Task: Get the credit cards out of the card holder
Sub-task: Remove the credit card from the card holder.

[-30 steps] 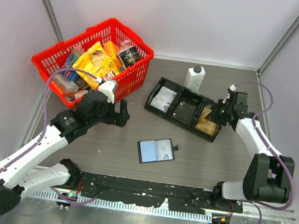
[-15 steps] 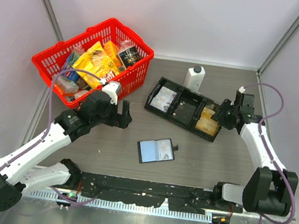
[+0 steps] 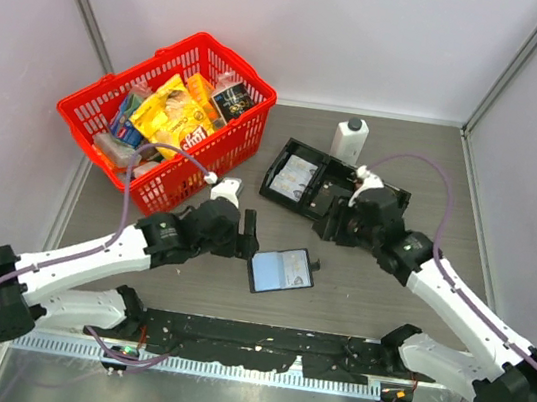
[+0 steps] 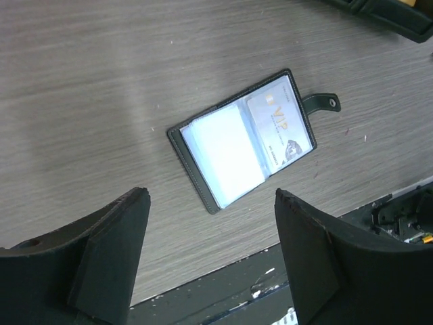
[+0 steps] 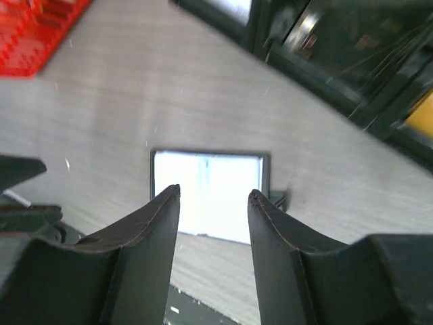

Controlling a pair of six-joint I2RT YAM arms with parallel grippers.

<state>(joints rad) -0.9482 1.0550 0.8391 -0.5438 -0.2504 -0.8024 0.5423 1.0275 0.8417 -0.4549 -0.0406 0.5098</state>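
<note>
Surface: grey wood-grain table (image 3: 355,295), pale walls on three sides.

Card holder (image 3: 280,270): lies flat and open on the table, in the middle towards the near edge, inner faces up, clear of everything else. My left wrist view gives the detail. A pale blue card (image 4: 223,156) sits in one pocket and a greyish VIP card (image 4: 279,128) in the other. The snap tab (image 4: 321,103) sticks out from the VIP side. Both cards are fully seated in the holder.

Left gripper (image 3: 245,230): just to the left of the holder, fingers spread wide and holding nothing. In its own view (image 4: 213,257) the holder lies beyond the fingertips, not touching.

Right gripper (image 3: 335,229): up and to the right of the holder, at the near edge of the black three-compartment tray (image 3: 279,195). Its fingers stand apart with nothing between them. In its own view (image 5: 213,193) the holder shows through the gap, blurred, with the tray along the top. I cannot tell the height above the table.

Tray: a pale card (image 3: 298,173) lies in the left compartment; my right arm hides the right end.

Other items: a white bottle with a black cap (image 3: 349,139) behind the tray, and a red basket (image 3: 204,40) of packets at the far left.
</note>
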